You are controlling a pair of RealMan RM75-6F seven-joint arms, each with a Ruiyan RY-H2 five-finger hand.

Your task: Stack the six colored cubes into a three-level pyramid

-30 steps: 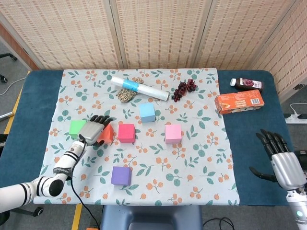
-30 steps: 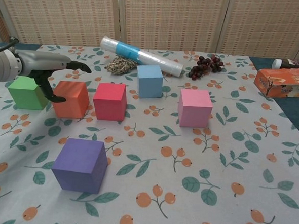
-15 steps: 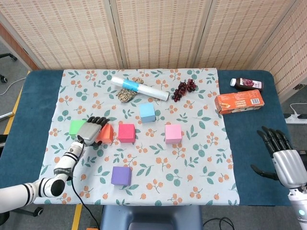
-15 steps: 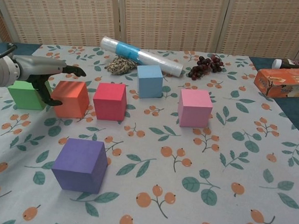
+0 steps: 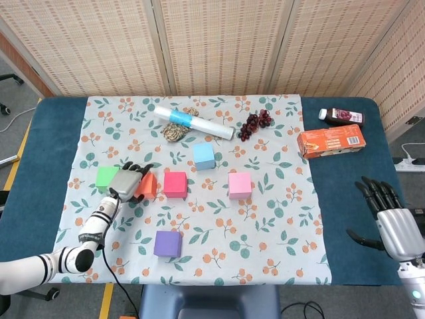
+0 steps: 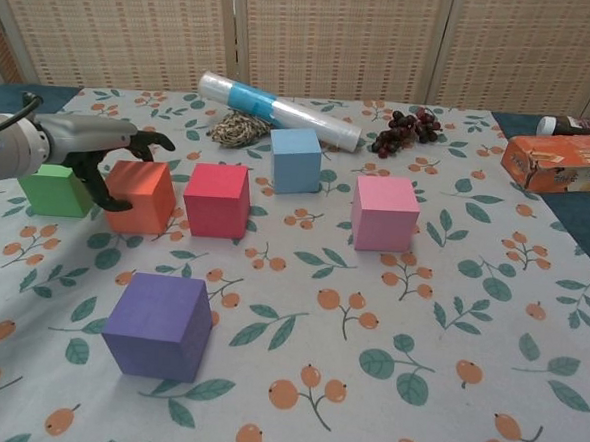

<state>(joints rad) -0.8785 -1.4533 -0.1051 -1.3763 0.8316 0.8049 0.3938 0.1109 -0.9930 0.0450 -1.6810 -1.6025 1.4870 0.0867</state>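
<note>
Six cubes lie apart on the floral cloth. Green (image 5: 104,177) (image 6: 52,190), orange (image 5: 148,186) (image 6: 143,197) and red (image 5: 175,184) (image 6: 217,199) form a row at the left. The blue cube (image 5: 204,156) (image 6: 296,160) stands behind them, the pink cube (image 5: 240,185) (image 6: 385,212) to the right, the purple cube (image 5: 168,243) (image 6: 158,325) in front. My left hand (image 5: 125,181) (image 6: 104,151) reaches between green and orange, fingers spread over the orange cube's top, thumb at its front face, with no firm hold evident. My right hand (image 5: 393,222) hovers open at the table's right edge.
At the back of the cloth lie a plastic-wrapped roll (image 5: 194,123) (image 6: 280,109), a twine bundle (image 6: 239,129) and dark grapes (image 5: 255,123) (image 6: 406,131). An orange box (image 5: 331,141) (image 6: 564,162) and a small bottle (image 5: 341,115) sit on the blue tabletop at the right.
My left hand has shifted slightly at the orange cube, fingers curling a bit more over its top. No cube has moved. My right hand has barely moved.
</note>
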